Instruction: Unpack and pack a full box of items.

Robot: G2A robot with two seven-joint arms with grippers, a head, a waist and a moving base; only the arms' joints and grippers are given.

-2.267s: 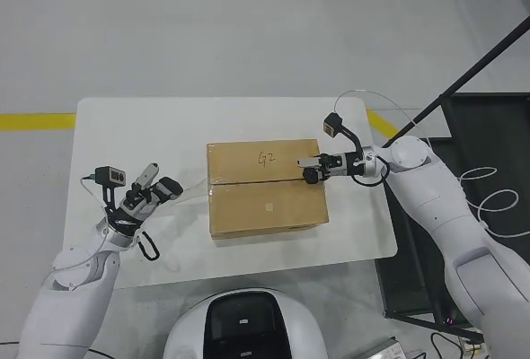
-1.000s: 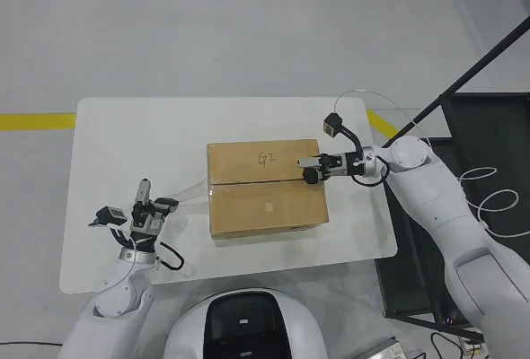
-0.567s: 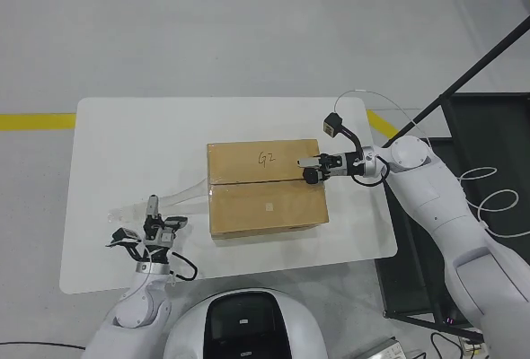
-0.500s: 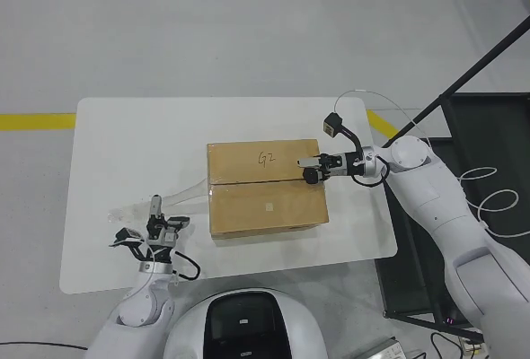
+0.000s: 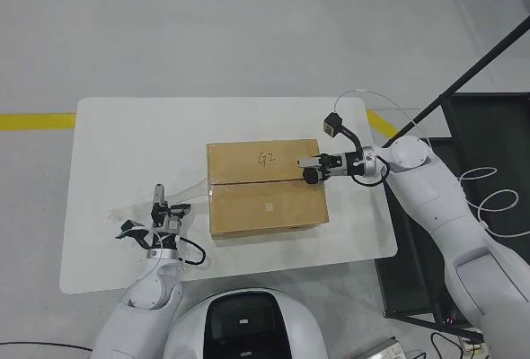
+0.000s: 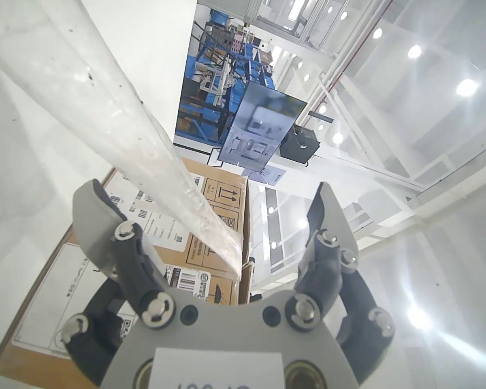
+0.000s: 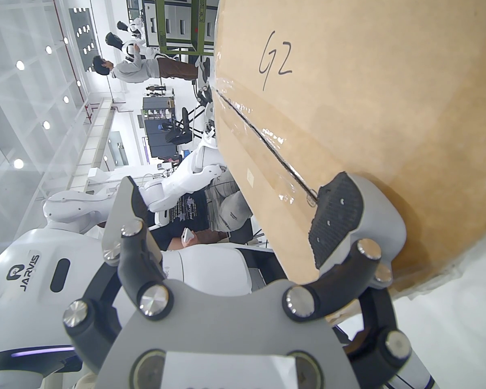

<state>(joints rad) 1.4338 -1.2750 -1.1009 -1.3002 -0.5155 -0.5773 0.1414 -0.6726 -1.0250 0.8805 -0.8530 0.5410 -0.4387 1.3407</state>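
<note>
The box (image 5: 267, 187) is brown cardboard, sitting dead centre of the frame on the white table (image 5: 103, 135). Both top flaps are down and meet along a seam (image 5: 265, 183) that runs left to right. There's a handwritten mark (image 5: 266, 160) on the flap nearer the top of the frame.

At the right end of that seam, the right gripper (image 5: 308, 169) is in on the box. Its wrist camera gives a good look: one ridged black pad (image 7: 334, 220) lies on the box top right where the seam ends. The other finger (image 7: 125, 212) hangs in the air above the box, so the jaws are wide apart and pinching nothing.

Down in the lower left of the frame, the left gripper (image 5: 168, 206) stands over the table just off the box's left end. Its fingers (image 6: 93, 208) are spread wide too, clamped on nothing.

A strip of clear tape (image 6: 105, 115) is stuck at the top edge of the box's left end. From there it trails away toward the lower left across the table, running close past one finger. Whether it touches that finger, I can't tell. White labels (image 6: 56, 293) cover the box's side facing this gripper.

A dark rack (image 5: 490, 135) fills the right edge of the frame, and a yellow line (image 5: 22, 121) crosses the floor at the left edge.
</note>
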